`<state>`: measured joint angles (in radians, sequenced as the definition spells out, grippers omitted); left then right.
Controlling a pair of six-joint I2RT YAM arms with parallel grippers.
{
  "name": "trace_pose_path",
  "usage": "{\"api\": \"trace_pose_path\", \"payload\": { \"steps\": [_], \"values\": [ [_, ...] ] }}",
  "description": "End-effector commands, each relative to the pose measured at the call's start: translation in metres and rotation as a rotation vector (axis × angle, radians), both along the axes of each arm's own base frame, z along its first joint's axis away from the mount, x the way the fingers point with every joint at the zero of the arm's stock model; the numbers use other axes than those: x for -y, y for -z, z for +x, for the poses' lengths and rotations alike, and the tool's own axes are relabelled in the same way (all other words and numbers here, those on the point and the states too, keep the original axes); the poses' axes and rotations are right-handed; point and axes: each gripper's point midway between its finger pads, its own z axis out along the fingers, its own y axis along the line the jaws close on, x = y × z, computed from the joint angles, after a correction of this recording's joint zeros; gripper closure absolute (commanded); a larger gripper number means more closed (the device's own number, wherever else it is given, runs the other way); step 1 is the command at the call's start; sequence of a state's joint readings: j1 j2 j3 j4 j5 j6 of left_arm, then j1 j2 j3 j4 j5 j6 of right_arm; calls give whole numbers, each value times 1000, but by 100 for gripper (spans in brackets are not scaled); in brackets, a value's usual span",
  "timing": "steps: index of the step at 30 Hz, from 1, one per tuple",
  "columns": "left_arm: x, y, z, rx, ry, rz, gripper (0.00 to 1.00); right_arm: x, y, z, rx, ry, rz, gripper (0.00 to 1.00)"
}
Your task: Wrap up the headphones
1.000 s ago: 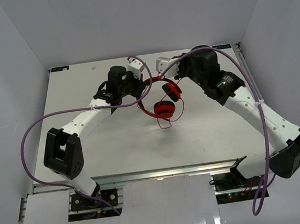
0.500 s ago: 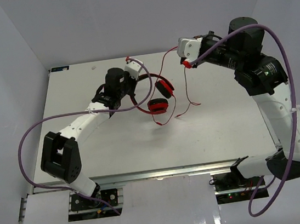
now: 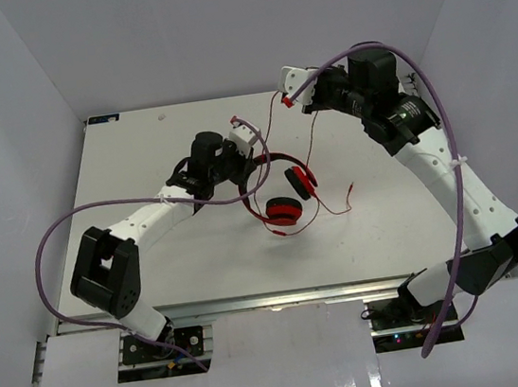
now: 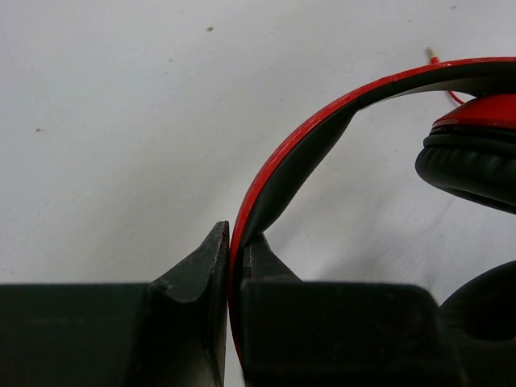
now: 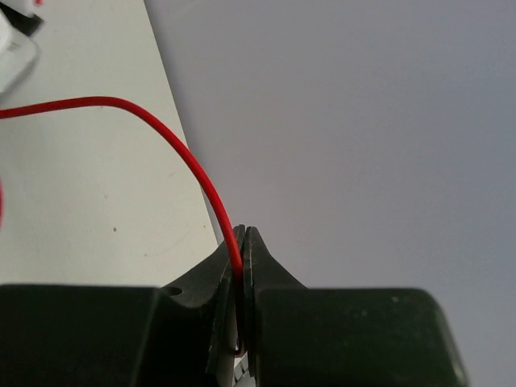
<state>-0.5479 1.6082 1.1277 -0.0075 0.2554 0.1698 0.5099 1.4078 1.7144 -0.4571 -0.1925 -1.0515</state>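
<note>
Step in hand, as judged: a turn of the thin red cable (image 5: 161,137) is being drawn up and away from the headphones (image 3: 283,190).

- Headphones are being held over mid-desk (image 3: 153,255), with the headband (image 4: 306,145) arching up and the two ear cups hanging low. One cup (image 3: 284,212) is probably touching the desk; the overhead view is too poor to be sure.
- Left jaws: nearly together, clamped on the headband edge, red rim pinched between the tips. Nothing else is being touched.
- Right jaws: closed tight on the cable, raised high near the far edge of the desk, well apart from the headphones. The cable is being bent in an arc away from the tips.
- Slack is lying looped on the desk in front of the cups, with the plug (image 3: 350,187) trailing to the right.

To do it well:
- The headband should be gripped firmly so it is not being dragged by the cable.
- Only light tension should be applied, or the thin cable may slip.
- The strand should be led clear of the headband and the cups, with the loose loop watched for snagging.
</note>
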Motion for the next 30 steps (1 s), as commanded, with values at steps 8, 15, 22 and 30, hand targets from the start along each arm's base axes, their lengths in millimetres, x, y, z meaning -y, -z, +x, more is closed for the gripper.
{"api": "trace_pose_path", "payload": {
  "steps": [8, 15, 22, 30],
  "values": [
    [-9, -112, -46, 205, 48, -161, 100, 52, -29, 39, 80, 172, 129, 92],
    [-12, -146, -93, 175, 130, -292, 100, 32, -8, 22, -87, 123, 210, 92],
    [-32, -165, -99, 214, 61, -275, 100, 38, -20, 11, -133, 122, 410, 92],
    [-38, -128, -94, 174, 27, -201, 100, 56, -69, 1, -88, 99, 514, 92]
  ]
}}
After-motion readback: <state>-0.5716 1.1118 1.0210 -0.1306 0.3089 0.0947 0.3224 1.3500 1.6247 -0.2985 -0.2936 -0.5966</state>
